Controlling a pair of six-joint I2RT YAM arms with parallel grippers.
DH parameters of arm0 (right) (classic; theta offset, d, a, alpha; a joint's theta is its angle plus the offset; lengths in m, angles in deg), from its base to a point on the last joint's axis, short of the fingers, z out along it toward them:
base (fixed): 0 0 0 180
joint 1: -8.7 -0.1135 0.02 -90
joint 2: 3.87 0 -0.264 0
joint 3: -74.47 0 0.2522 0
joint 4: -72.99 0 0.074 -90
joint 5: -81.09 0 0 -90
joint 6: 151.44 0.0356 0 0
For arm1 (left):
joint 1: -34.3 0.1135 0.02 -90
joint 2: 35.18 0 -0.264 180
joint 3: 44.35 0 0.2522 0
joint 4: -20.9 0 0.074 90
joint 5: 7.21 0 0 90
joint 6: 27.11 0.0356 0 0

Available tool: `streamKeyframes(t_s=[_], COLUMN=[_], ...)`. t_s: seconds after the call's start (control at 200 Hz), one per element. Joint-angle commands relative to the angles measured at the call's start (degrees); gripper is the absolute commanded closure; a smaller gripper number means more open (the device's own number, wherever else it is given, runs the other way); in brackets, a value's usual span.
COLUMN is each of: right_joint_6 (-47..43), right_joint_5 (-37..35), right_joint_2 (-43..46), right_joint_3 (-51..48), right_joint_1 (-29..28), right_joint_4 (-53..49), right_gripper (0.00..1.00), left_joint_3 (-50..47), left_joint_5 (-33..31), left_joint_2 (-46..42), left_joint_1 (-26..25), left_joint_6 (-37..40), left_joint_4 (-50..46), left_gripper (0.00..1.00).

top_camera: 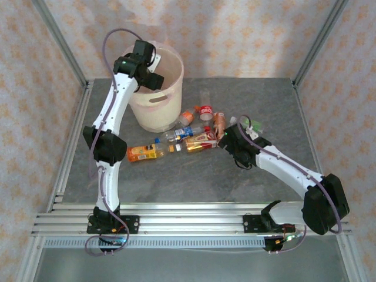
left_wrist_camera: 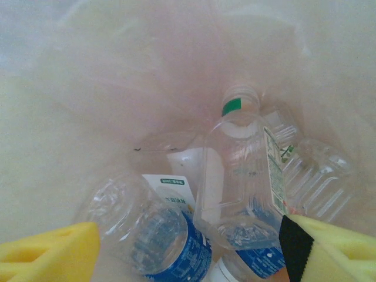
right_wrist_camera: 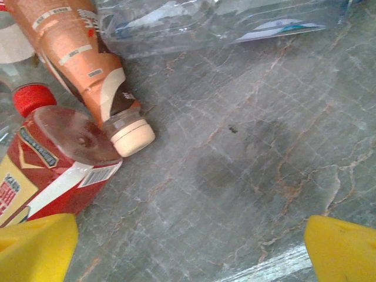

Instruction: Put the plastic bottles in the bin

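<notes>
Left arm [top_camera: 114, 106] extended, jaws apart; right arm [top_camera: 288, 167] bent low, jaws apart.

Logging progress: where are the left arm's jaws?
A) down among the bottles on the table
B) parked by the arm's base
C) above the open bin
C: the left jaws hang open above the bin, and the left wrist view looks down on clear bottles lying inside.

text legible: none | white label [left_wrist_camera: 176, 188] on clear bottle [left_wrist_camera: 117, 205] inside bin [left_wrist_camera: 88, 88]: green strip of print seen, too blurred to be read | red-and-yellow label [right_wrist_camera: 26, 179] on bottle [right_wrist_camera: 70, 141], right of bin: lettering not made out | orange bottle [right_wrist_camera: 88, 70], right of bin: white printed strips, too small
</notes>
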Motion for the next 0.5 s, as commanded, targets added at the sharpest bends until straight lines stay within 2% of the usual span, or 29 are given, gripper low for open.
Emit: streamKeyframes(t_s=[0.0, 0.13, 0.305, 0.495], right_joint_6=[-3.4, -6.97, -9.3, -13.93], right_joint_5=[2.02, 4.12, 5.1, 5.97], right_joint_2=[-0.39, -2.07, -5.34, -8.11], right_joint_3=[2.68, 5.4, 9.23, 13.92], right_joint_1=[1.05, 1.96, 3.29, 7.13], right_joint_4=[0.99, 0.75, -0.57, -3.78], right_gripper=[0.0, 0.12, 0.13, 0.15], left_joint_3=[0.84, -2.91, -14.59, -32.01], left_joint_5=[-1.38, -2.36, -1.53, -0.74], left_joint_2=[-8.67, -15.59, -27.31, -40.89], left_joint_1=[-0.1, -0.12, -0.04, -0.07], left_joint_6=[-3.74, -7.02, -11.96, -18.75], left_joint_4=[0.19, 2.64, 9.06, 17.42], left_gripper=[0.18, 0.17, 0.13, 0.0])
